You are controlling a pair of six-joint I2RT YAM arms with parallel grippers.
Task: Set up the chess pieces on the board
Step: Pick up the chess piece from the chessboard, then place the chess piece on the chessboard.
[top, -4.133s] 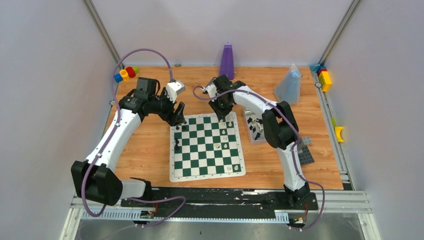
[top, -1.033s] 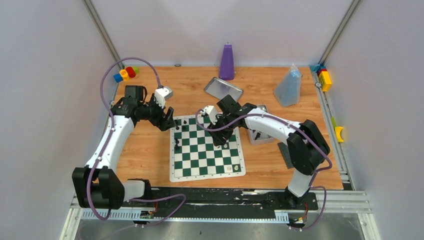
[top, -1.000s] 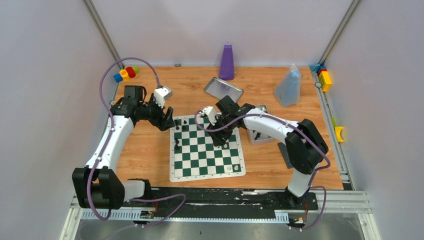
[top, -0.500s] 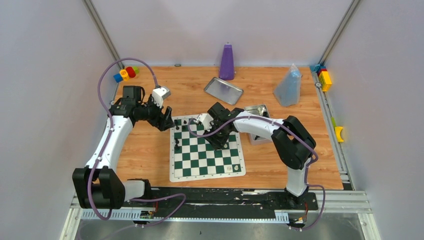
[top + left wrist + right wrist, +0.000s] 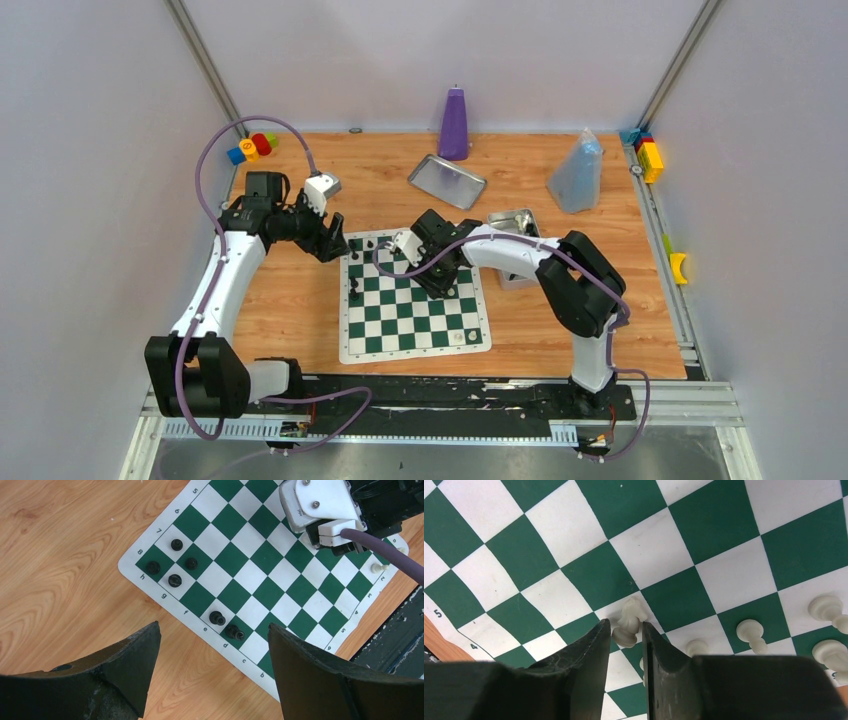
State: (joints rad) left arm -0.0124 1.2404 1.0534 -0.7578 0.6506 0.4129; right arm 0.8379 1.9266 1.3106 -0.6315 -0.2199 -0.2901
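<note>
The green-and-white board (image 5: 400, 322) lies on the wooden table. My right gripper (image 5: 437, 285) is low over its right half. In the right wrist view the right gripper (image 5: 626, 625) is shut on a cream chess piece (image 5: 633, 611), one finger on each side of it. More cream pieces (image 5: 750, 630) stand close by on the board (image 5: 674, 545). My left gripper (image 5: 335, 245) hangs open over the board's far left corner. Between the tips of the left gripper (image 5: 214, 627) table, board edge and two black pieces show below. Black pieces (image 5: 175, 580) stand on the squares below it.
A silver tray (image 5: 447, 181) and a purple cone-shaped bottle (image 5: 454, 123) stand behind the board. A small metal tub (image 5: 515, 222) sits right of the board. A clear plastic bag (image 5: 577, 172) stands at the back right. Coloured blocks (image 5: 250, 148) lie in the back left corner.
My right gripper has slid nearer to me over the board and its jaws have narrowed onto a cream piece. The left arm has stayed where it was, open.
</note>
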